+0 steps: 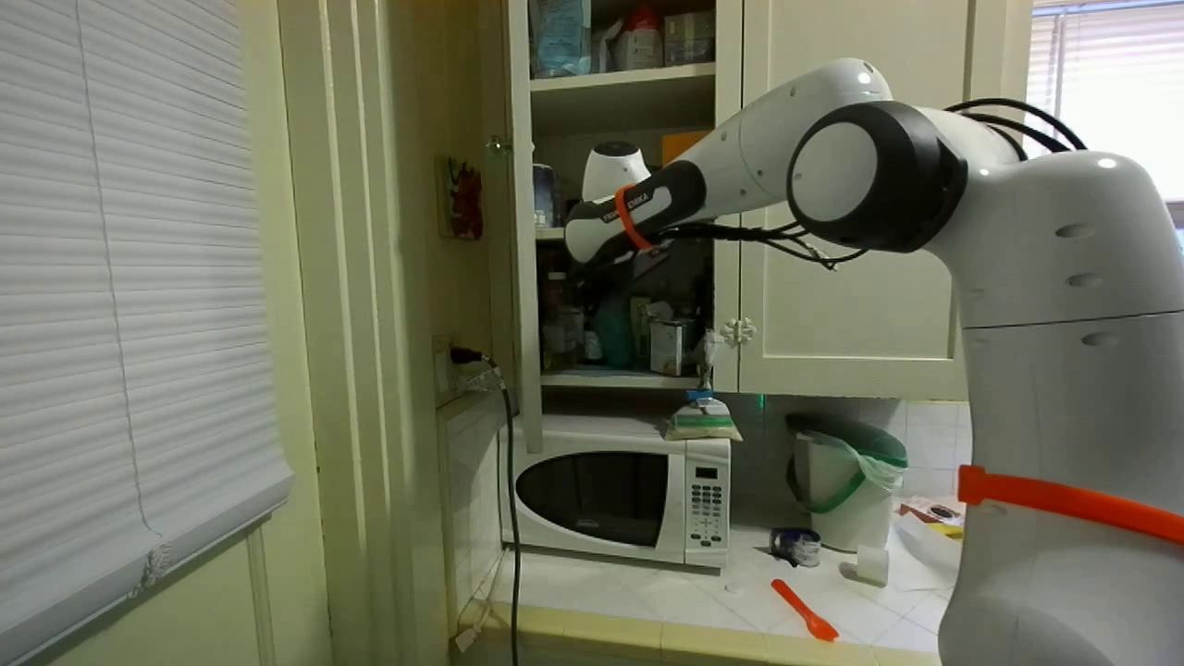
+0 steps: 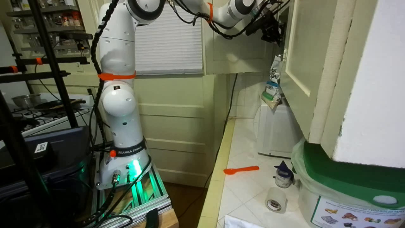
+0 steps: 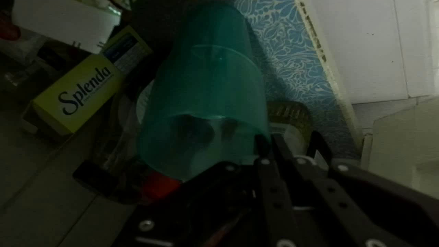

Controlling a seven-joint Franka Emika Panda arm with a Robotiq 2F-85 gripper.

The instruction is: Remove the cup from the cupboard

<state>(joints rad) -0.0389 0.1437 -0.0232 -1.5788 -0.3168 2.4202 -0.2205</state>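
One teal cup (image 3: 205, 89) — inside the cupboard (image 1: 729, 55), on the bottom shelf; roughly upright in an exterior view, mouth facing the camera in the wrist view; gripper (image 3: 271, 142) is at the rim, fingers (image 3: 282, 151) drawn together with just the cup's wall between them — dim there, but it reads as a pinch on the wall; Splenda box (image 3: 87, 89) is to one side of the cup, a jar (image 3: 289, 116) just beside it on the other, on blue-patterned liner (image 3: 288, 51); arm (image 1: 758, 139) reaches in through the cupboard's front; microwave (image 1: 601, 499) sits on the counter (image 1: 666, 592) below, plastic bag (image 1: 703, 423) on top; orange utensil (image 2: 242, 170) and tape roll (image 2: 276, 198) lie on that counter, near a green-lidded bin (image 2: 348, 177).
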